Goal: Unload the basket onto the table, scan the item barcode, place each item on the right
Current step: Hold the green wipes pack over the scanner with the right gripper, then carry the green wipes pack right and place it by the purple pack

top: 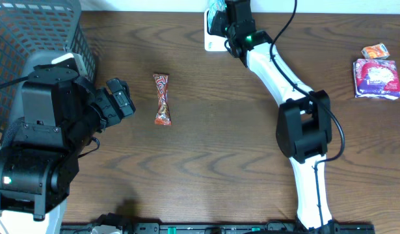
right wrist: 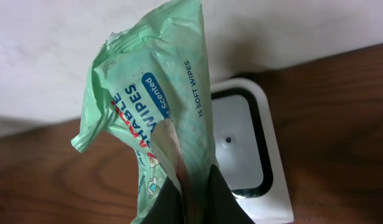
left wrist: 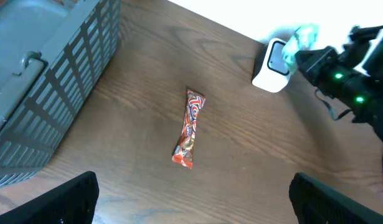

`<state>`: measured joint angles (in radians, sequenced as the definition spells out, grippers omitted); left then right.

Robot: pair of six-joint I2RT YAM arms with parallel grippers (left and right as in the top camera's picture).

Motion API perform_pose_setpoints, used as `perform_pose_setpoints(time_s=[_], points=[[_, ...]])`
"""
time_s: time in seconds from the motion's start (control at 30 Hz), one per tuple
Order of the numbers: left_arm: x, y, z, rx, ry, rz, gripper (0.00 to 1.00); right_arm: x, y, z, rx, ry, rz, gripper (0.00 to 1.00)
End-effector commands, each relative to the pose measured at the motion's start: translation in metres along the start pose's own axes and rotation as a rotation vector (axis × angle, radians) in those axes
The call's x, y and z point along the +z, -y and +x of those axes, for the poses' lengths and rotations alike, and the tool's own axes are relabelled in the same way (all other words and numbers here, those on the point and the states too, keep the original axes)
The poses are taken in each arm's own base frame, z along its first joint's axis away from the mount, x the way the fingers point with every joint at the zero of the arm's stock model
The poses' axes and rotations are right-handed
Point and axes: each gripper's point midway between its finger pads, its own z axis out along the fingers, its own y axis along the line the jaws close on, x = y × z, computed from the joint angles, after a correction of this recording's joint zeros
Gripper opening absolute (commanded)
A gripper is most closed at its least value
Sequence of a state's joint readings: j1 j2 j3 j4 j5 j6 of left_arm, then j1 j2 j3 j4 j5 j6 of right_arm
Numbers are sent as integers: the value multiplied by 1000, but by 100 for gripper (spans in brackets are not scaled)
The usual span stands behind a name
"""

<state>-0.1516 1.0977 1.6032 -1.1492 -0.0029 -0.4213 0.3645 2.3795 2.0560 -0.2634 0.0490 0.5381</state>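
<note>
Over the white scanner, green wipes pack clamped in right hand, left hand spread apart

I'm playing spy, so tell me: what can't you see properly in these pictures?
- Barcode on the wipes pack: right wrist view shows only the crumpled front.
- Basket: overhead, cut by the edge, partly covered by the left arm.
- Snack packs: overhead, print too small to read.
- Scanner: right wrist view, left part hidden behind the pack.

wipes pack: covers left of scanner | basket: cut off at frame edge
</note>
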Motion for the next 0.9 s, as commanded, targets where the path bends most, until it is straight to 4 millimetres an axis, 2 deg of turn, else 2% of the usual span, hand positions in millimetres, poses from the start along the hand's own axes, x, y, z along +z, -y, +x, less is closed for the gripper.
perform_pose_setpoints(time_s=[0.0, 0.17, 0.3, 0.47, 0.57, 0.67, 0.83, 0.87], points=[[-1, -1, -1, 7, 4, -7, 98, -1, 1, -20, -35, 32, -21, 1], [-1, -1, -1, 7, 4, -7, 98, -2, 17, -31, -20, 44, -1, 1], [-1, -1, -1, 7, 4, -7, 98, -2, 16, -35, -68, 64, 2, 1], [-1, -1, -1, 7, 4, -7, 98, 1, 2, -25, -251, 62, 3, 1], [-1, -1, -1, 7, 4, -7, 98, 4, 7, -16, -326, 57, 76, 1], [-1, -1, -1, 7, 4, -7, 98, 3, 9, -16, -341, 70, 122, 1], [-1, -1, -1, 7, 4, -7, 98, -11, 12, -38, -295, 128, 155, 1], [-1, -1, -1, 7, 4, -7, 98, -14, 16, -43, -196, 142, 164, 1]])
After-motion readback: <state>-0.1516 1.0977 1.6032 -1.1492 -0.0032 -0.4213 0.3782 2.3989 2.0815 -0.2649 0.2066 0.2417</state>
